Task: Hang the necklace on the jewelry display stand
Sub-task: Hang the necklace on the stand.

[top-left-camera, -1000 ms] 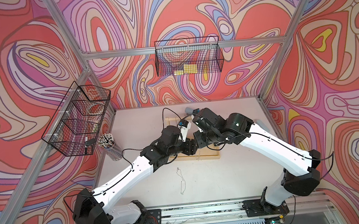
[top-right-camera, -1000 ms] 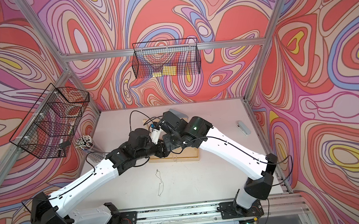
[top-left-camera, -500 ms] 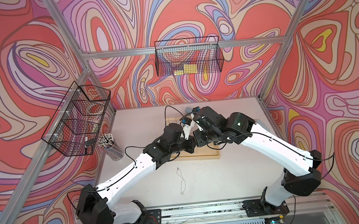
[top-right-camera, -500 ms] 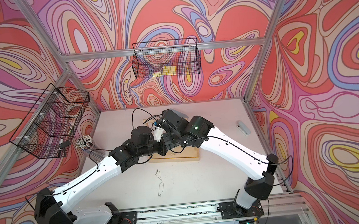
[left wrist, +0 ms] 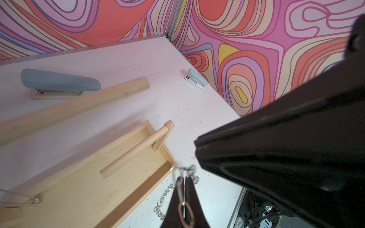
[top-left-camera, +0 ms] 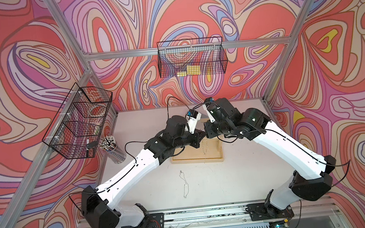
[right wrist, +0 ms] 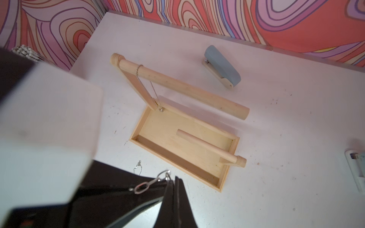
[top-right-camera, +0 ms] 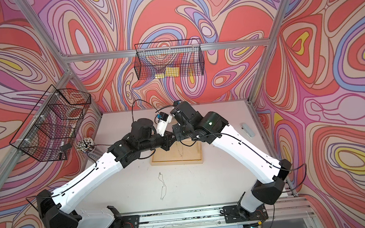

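Silver necklace (left wrist: 158,208) is pinched by the left gripper (left wrist: 185,182) and the right gripper (right wrist: 173,181), both pressed tight on it. It is held up over the wooden stand (top-left-camera: 197,162), in the middle of both top views.

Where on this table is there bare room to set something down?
Free: front right, between the loose chain and the table edge; right of the jewelry display stand, before the small stapler. Crowded: over the stand, where left gripper and right gripper meet.
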`<state>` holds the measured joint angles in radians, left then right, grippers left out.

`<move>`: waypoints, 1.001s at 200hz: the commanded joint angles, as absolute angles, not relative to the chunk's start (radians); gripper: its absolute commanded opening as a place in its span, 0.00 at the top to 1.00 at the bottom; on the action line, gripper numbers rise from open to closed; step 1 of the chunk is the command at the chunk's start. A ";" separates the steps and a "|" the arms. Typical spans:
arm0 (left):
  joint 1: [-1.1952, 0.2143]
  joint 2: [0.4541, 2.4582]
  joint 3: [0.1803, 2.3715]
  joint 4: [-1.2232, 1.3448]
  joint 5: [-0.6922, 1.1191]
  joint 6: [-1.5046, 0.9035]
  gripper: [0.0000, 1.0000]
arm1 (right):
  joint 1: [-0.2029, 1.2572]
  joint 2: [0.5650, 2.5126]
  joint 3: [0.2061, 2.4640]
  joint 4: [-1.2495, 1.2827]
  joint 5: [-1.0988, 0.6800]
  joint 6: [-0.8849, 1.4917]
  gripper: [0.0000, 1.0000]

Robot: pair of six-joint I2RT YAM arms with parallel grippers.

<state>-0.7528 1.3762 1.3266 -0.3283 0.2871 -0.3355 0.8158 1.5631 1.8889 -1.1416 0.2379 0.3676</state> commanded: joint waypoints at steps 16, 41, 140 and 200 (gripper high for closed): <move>-0.756 1.461 1.506 -0.475 0.261 -0.292 1.00 | 0.767 1.560 1.920 -1.034 0.292 0.266 1.00; -0.756 1.533 1.611 -0.501 0.254 -0.288 1.00 | 0.744 1.560 1.909 -0.965 0.314 0.240 1.00; -0.756 1.842 2.041 -0.624 0.307 -0.263 1.00 | 0.563 1.423 1.710 -0.818 0.259 0.243 0.83; -0.755 2.002 2.220 -0.671 0.332 -0.277 1.00 | 0.459 1.305 1.567 -0.772 0.252 0.283 0.28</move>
<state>-0.7528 1.9602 2.1517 -0.6197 0.3145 -0.2764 0.4885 1.3491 1.6066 -0.8131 0.2604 0.2619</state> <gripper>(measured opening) 0.056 0.691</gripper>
